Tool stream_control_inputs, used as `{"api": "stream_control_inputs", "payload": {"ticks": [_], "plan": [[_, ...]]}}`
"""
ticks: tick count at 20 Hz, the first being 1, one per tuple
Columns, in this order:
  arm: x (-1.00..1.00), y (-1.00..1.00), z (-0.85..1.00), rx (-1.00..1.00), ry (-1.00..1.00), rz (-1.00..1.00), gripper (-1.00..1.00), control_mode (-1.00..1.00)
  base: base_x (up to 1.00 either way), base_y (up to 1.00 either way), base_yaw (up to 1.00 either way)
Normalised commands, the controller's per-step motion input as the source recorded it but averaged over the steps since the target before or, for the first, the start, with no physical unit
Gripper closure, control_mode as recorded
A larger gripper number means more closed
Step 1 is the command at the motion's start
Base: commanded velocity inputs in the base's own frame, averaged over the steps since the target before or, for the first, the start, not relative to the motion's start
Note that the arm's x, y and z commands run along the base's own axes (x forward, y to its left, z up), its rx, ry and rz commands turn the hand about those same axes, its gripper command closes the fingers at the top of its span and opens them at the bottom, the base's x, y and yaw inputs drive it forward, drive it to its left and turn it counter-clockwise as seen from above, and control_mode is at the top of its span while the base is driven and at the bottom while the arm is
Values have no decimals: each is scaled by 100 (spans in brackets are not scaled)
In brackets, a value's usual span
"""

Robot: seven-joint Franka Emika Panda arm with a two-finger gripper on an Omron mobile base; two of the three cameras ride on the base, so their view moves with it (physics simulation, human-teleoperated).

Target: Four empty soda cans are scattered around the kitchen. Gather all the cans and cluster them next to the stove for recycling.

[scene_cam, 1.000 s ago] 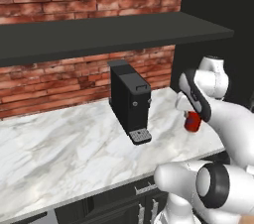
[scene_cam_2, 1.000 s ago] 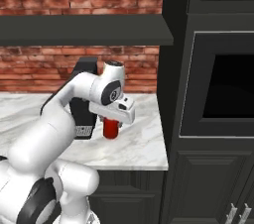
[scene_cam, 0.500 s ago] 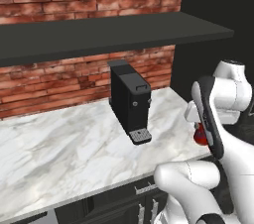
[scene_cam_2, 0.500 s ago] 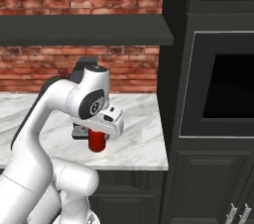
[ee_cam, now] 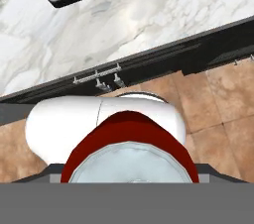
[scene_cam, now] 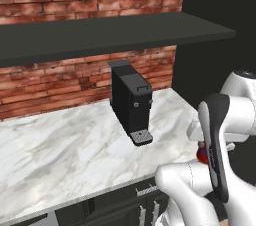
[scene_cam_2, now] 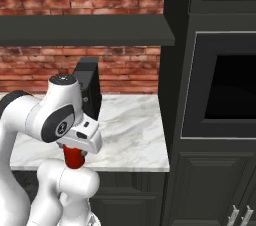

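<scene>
no readable text, labels or signs anywhere

1. Folded back tight over its own base, upper links bunched together at the near edge of the scene.
2. Hand turned to point straight down, well off the counter and above the floor.
3. Gripper (scene_cam_2: 75, 156) tucked under the white wrist housing, jaws clamped on a red soda can (scene_cam_2: 74, 157) held upright.
4. Can's red body peeking out below the hand in the right base view; a sliver of red (scene_cam: 202, 154) showing behind the forearm in the left base view.
5. Silver top of the can (ee_cam: 130, 161) sitting right up against the camera in the hand view, finger tips themselves hidden.
</scene>
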Motion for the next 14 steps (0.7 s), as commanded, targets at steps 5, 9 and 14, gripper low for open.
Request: {"api": "stream_control_inputs", "payload": {"ticks": [5, 9, 14], "plan": [[-55, 34, 7, 0, 0, 1, 100, -100, 0, 0, 0], [-14, 7, 0, 0, 0, 0, 100, 100, -45, 19, 2], [0, 0, 0, 0, 0, 0, 100, 100, -59, 33, 7]]}}
